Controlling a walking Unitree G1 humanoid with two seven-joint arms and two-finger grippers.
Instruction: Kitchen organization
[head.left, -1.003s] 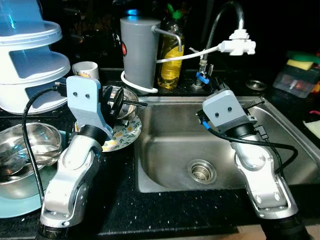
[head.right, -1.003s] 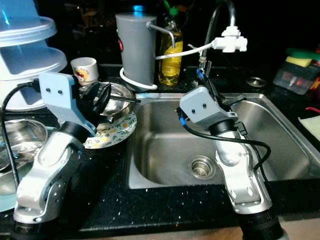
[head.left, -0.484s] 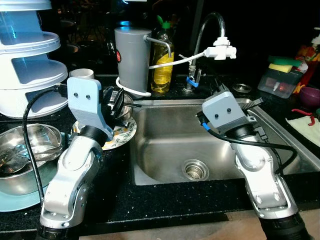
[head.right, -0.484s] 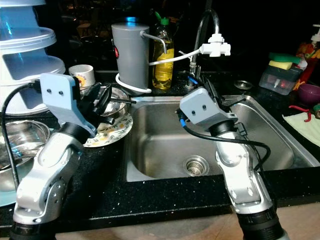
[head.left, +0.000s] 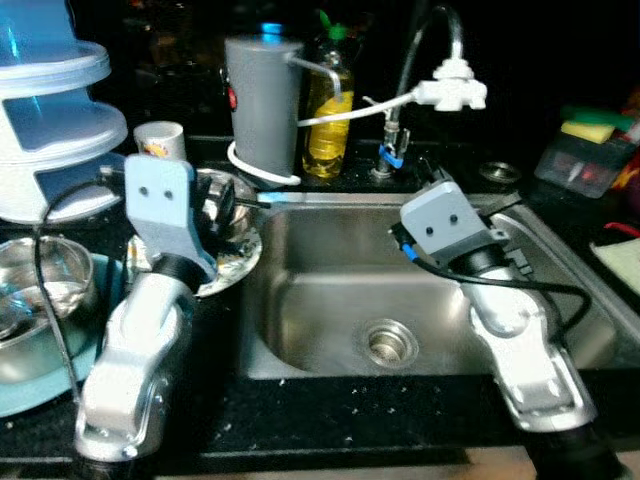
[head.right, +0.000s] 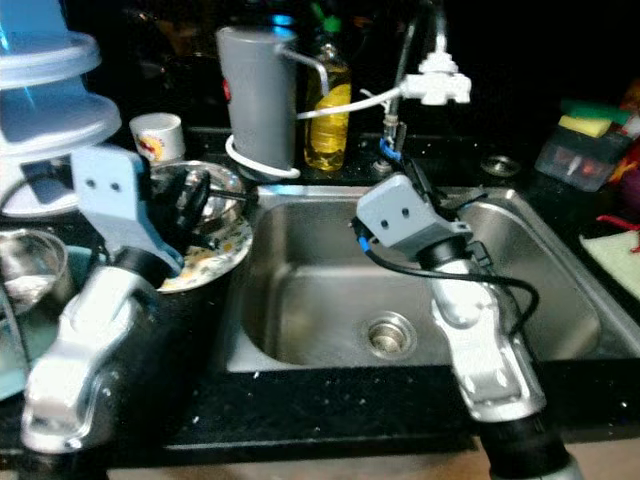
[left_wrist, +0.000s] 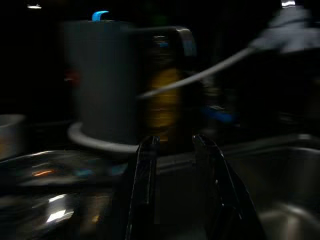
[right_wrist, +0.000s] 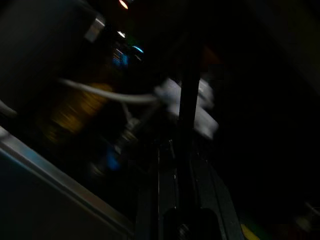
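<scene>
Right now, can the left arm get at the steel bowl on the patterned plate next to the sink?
Probably yes. The left gripper already hovers right beside the steel bowl on the patterned plate, and nothing stands between them. The grey canister sits behind, out of the way.

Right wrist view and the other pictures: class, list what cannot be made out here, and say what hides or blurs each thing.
1. Right wrist view: dark and smeared; whether the right tool is open cannot be told.
2. Left eye view: the bowl by the sink is partly behind the left arm; its contents are unclear.
3. Left eye view: the white tiered rack is cut by the edge.
4. Right eye view: the cup print is too small and blurred.
</scene>
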